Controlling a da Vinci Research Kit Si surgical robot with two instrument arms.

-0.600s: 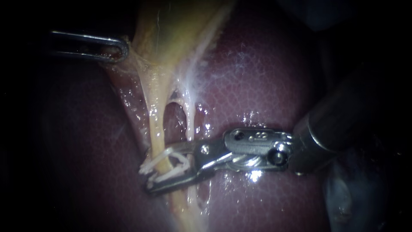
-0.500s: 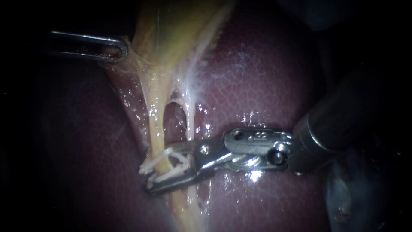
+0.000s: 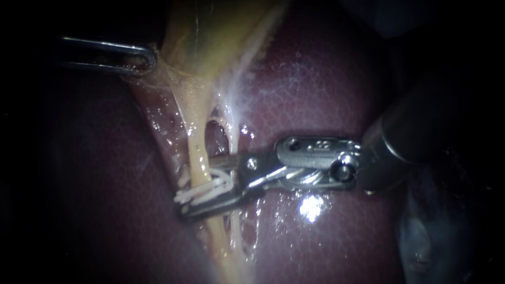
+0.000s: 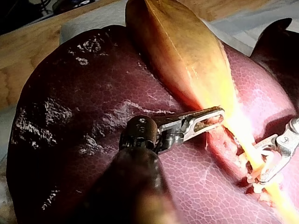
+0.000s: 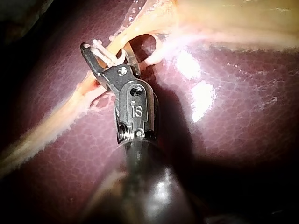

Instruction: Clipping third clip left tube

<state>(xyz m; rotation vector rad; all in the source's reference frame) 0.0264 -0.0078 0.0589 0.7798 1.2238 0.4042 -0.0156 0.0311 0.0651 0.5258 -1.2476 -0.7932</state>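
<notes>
While my left instrument (image 3: 141, 59) grips the gallbladder (image 3: 210, 42), my right instrument (image 3: 193, 190) moves the open clip (image 3: 209, 188) up along the left tube (image 3: 195, 150)

- Over the liver (image 3: 321, 89), the right instrument (image 3: 195, 190) has its jaws open, holding a white clip (image 3: 209, 185) around the left tube (image 3: 195, 144).
- The left instrument (image 3: 142, 59) grips the gallbladder (image 3: 210, 37) edge.
</notes>
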